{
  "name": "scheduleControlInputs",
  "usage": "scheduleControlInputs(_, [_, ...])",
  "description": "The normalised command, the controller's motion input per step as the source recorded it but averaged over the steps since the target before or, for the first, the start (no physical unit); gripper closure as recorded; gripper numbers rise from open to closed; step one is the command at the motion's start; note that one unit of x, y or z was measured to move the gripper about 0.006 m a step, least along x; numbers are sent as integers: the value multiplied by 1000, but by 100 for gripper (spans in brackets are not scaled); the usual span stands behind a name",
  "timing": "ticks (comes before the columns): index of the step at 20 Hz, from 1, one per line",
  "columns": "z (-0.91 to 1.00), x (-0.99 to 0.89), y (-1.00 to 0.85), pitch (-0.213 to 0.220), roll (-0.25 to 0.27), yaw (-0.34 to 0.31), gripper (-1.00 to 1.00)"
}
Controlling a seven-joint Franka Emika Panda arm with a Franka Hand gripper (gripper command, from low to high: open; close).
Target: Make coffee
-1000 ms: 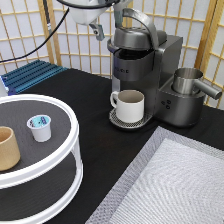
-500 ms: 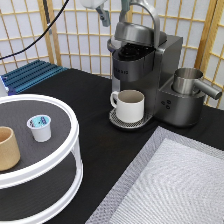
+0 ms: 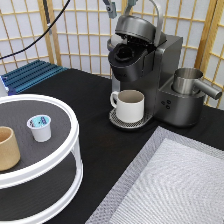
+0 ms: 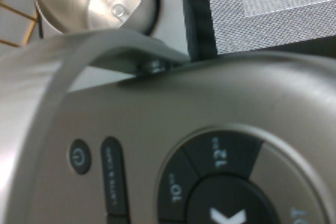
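Observation:
The coffee pod (image 3: 39,127), white with a blue-and-white foil top, stands upright on the top tier of a white round stand (image 3: 73,131), at the exterior view's left. The grey coffee machine (image 3: 167,67) has its lid and handle (image 3: 158,17) raised, so the dark pod chamber (image 3: 123,53) is exposed. A cream mug (image 3: 130,105) sits on its drip tray. My gripper (image 3: 120,6) is at the exterior view's top edge, above the raised lid, open, with nothing between its fingers. The wrist view is filled by the machine's lid (image 4: 150,130) with its buttons.
A tan handleless cup (image 3: 8,148) stands on the stand near the pod. A metal jug (image 3: 189,81) sits on the machine's right side. A grey mat (image 3: 175,185) covers the bottom right. A blue rack (image 3: 32,75) lies at the back left.
The machine's lid and handle have swung up, exposing the pod chamber. My gripper has risen to the top edge of the view.

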Motion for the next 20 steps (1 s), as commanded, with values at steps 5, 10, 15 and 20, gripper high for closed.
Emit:
scheduleControlInputs(5, [314, 350, 307, 97, -144, -2, -100])
scheduleControlInputs(10, [459, 67, -337, 42, 52, -2, -100])
scheduleControlInputs(15, [320, 21, -899, 75, 215, 0, -100])
scheduleControlInputs(20, [-9, -9, -1000, 32, 34, 0, -100])
